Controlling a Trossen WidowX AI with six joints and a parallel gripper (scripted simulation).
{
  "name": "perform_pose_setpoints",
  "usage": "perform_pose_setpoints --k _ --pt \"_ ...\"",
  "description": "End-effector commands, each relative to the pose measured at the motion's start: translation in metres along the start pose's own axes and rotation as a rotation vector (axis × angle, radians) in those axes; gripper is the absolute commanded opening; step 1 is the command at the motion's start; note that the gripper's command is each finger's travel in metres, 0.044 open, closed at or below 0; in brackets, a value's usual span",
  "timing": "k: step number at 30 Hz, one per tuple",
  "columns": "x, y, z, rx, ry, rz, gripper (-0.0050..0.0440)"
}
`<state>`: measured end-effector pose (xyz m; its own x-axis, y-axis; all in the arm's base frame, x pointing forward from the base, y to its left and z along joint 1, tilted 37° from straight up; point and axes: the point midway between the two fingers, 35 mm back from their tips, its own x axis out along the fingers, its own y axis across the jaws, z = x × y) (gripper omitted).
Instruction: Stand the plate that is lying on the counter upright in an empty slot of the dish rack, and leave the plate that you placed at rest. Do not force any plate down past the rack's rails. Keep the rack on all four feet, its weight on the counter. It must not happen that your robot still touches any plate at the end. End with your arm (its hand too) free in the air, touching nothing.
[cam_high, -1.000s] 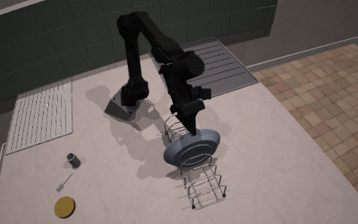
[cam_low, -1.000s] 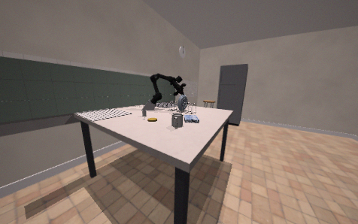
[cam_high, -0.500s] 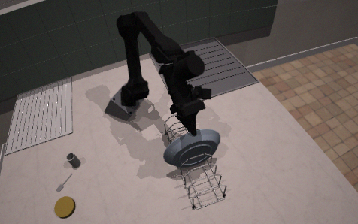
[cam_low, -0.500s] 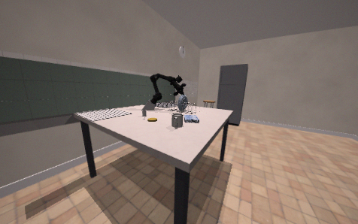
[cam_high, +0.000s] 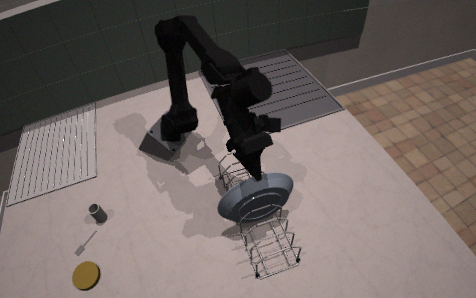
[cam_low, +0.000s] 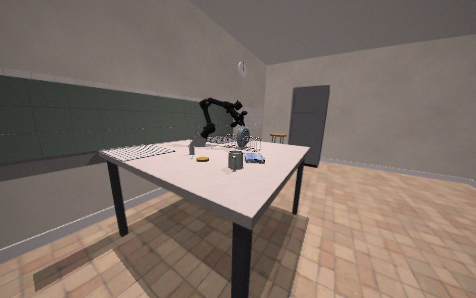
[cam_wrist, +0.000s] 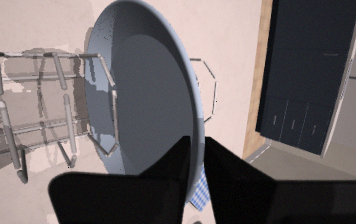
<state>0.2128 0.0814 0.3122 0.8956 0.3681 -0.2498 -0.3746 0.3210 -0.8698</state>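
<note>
A blue-grey plate (cam_high: 235, 200) (cam_low: 243, 137) (cam_wrist: 150, 90) stands on edge across the middle of the wire dish rack (cam_high: 257, 275) (cam_wrist: 59, 71), wires showing on both sides of it. It looks somewhat tilted in the top view. My gripper (cam_high: 258, 178) (cam_low: 244, 125) (cam_wrist: 196, 142) is at the plate's upper rim, pointing down. Its fingers are slightly parted, one on each side of the rim, with a narrow gap in which the rim shows. The plate's lower edge and its exact slot are partly hidden by the plate and wires. The rack's near feet appear on the counter.
A grey cup (cam_high: 98, 213), a small spatula (cam_high: 86, 243) and a yellow disc (cam_high: 86, 275) (cam_low: 202, 159) lie left of the rack in the top view. A metal pot (cam_low: 235, 160) and a blue checked cloth (cam_low: 255, 158) (cam_wrist: 201, 192) are also on the counter. Ridged drainboards (cam_high: 55, 155) (cam_high: 300, 95) lie beside the arm.
</note>
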Motion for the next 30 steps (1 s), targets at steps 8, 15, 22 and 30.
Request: perform_pose_setpoints --k 8,15,22,30 --pt "0.0 0.0 0.0 0.0 0.0 0.0 0.0262" --pt "0.0 0.0 0.0 0.0 0.0 0.0 0.0262" --pt "-0.0015 -0.0016 0.0 0.0 0.0 0.0 0.0262" --pt "-0.007 -0.0071 0.0003 0.0 0.0 0.0 0.0262"
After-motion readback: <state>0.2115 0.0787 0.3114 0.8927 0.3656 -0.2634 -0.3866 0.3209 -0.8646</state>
